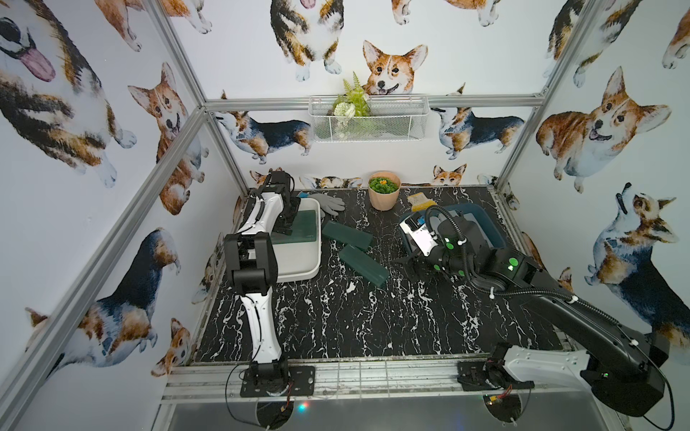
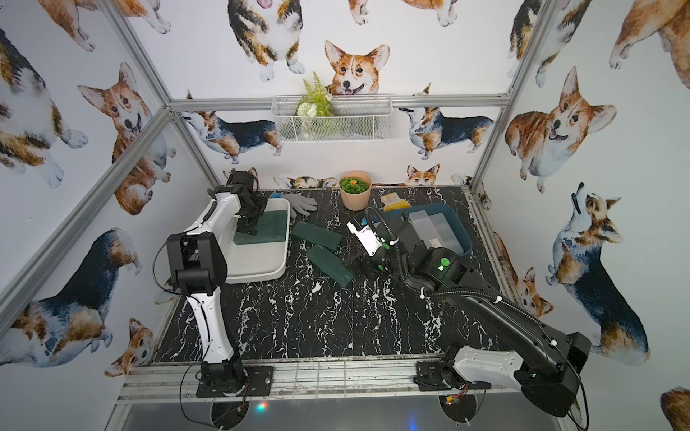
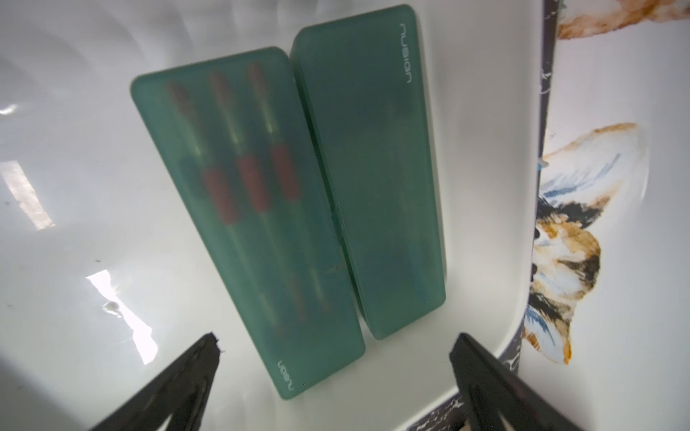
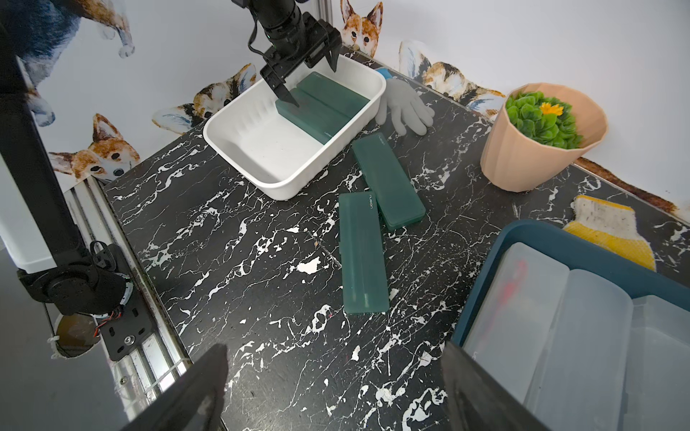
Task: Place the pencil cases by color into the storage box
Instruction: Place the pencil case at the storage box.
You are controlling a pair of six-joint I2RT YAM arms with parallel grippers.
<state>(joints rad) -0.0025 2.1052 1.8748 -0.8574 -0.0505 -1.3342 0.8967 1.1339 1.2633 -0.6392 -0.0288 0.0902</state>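
Your left gripper (image 3: 336, 341) is hanging over the white tub (image 4: 291, 186) with its jaws spread wide, holding nothing. Two green cases (image 3: 246, 209) are lying flat inside the white tub, side by side and touching. Two other green cases (image 4: 364, 253) are lying on the table (image 4: 242, 261) just beside the white tub. Your right gripper (image 4: 334, 349) is hovering farther from the white tub, jaws wide and empty. The blue tub (image 4: 522, 239) is sitting well apart from the white tub, holding clear cases (image 4: 582, 336).

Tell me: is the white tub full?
Has room: only two green cases lie side by side at one end of the white tub; the remaining floor is bare.
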